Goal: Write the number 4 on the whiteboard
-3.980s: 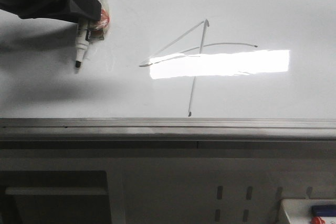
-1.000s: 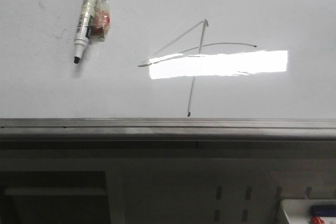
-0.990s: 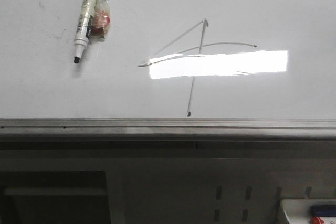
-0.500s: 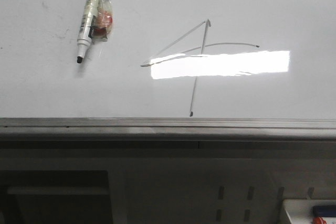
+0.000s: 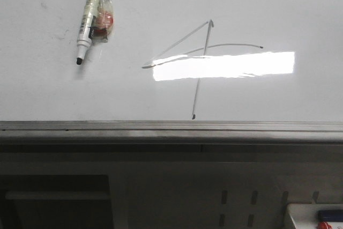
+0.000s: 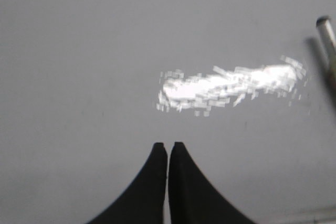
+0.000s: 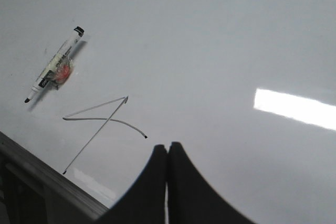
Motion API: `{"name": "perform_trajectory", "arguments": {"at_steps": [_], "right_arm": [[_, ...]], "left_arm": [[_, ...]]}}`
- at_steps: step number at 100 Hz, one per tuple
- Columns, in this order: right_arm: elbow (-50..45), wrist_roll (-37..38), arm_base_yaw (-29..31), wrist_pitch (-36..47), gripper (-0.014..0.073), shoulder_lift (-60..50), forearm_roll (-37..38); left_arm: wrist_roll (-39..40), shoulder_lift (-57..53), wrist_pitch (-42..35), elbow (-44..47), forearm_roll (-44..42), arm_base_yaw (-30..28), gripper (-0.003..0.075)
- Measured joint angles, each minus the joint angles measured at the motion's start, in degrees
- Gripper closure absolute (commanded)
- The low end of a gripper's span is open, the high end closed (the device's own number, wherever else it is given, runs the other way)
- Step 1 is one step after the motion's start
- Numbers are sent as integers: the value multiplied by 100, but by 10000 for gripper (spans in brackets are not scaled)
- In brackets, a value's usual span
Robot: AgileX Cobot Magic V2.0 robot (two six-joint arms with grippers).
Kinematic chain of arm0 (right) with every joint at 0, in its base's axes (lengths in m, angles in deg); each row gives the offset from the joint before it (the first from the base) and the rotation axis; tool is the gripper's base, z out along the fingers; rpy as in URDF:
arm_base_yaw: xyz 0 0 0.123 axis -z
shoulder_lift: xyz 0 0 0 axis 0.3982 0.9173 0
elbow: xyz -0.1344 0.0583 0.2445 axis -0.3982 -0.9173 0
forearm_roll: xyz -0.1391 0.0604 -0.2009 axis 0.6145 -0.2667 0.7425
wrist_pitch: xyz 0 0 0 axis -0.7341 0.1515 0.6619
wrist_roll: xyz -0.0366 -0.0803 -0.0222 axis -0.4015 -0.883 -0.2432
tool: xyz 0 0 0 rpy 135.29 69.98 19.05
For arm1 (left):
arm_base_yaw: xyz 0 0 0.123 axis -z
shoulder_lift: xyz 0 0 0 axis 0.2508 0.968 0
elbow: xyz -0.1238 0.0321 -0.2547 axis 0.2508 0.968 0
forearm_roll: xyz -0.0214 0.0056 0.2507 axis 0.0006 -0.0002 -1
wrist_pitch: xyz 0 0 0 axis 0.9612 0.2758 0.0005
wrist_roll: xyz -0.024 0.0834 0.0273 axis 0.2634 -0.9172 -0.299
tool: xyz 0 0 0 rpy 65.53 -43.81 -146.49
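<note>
Front view: nearest runs the grey metal edge rail (image 5: 171, 127) of the whiteboard (image 5: 278, 9). Just beyond it the number 4 (image 5: 199, 63) starts, its slanted stem ending close to the rail and a bright glare bar (image 5: 224, 66) lying across its crossbar. Farther back and to the left lies an uncapped marker (image 5: 88, 21), tip toward the rail. Neither arm shows here; the left gripper (image 6: 167, 148) and right gripper (image 7: 167, 147) are both clenched, empty, above the board.
</note>
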Motion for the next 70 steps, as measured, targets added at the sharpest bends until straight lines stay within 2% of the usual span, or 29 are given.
{"name": "perform_trajectory", "arguments": {"at_steps": [9, 20, 30, 46, 70], "right_arm": [[0, 0, 0, 0, 659, 0, 0], [0, 0, 0, 0, 659, 0, 0], [0, 0, 0, 0, 659, 0, 0], [0, 0, 0, 0, 659, 0, 0], [0, 0, 0, 0, 659, 0, 0]], "left_arm": [[1428, 0, 692, 95, -1300, -464, 741], [2064, 0, 1039, 354, -1865, -744, 741], [2566, 0, 1039, 354, -2158, -782, 741], [2907, 0, 1065, 354, -2705, -782, 741], [2973, 0, 1065, 354, -2843, -782, 741]]}}
